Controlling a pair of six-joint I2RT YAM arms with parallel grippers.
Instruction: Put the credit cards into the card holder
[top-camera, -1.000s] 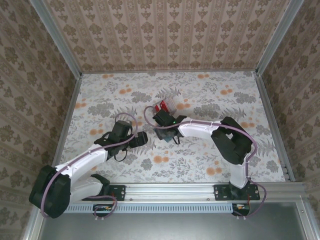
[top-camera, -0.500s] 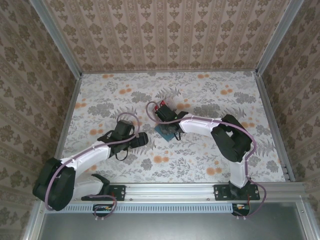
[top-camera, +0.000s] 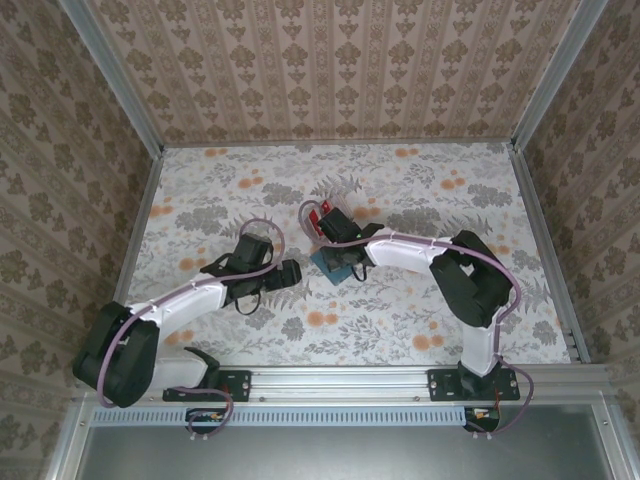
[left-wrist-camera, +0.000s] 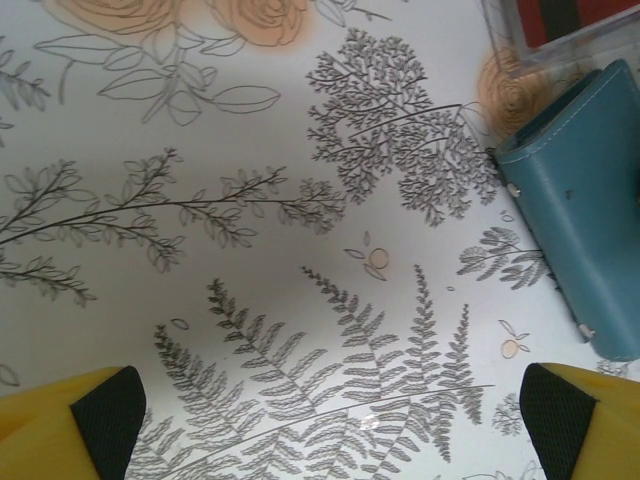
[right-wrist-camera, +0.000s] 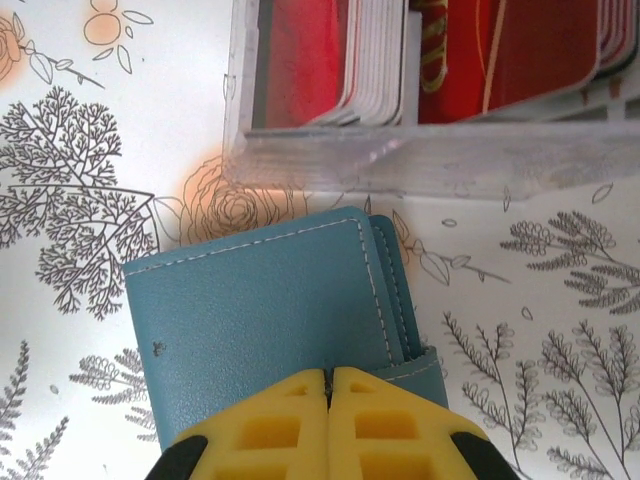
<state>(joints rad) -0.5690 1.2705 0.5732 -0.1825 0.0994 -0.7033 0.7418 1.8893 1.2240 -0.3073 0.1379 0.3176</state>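
Observation:
The card holder, a teal wallet, lies folded shut on the floral table, just in front of a clear plastic box. The credit cards stand on edge in that box, red ones among them. My right gripper is shut, its yellow jaws pressed together right over the wallet's near edge with nothing showing between them. In the top view it sits above the card holder. My left gripper is open over bare table, with the card holder to its right. In the top view the left gripper is left of the wallet.
The clear box of cards stands just beyond the wallet near the table's middle. Patterned walls with metal rails close in the table on three sides. Open floral tabletop spreads to the left, right and front of the arms.
My right gripper's jaws have closed fully from partly open, above the wallet. The left arm has barely moved, staying open.

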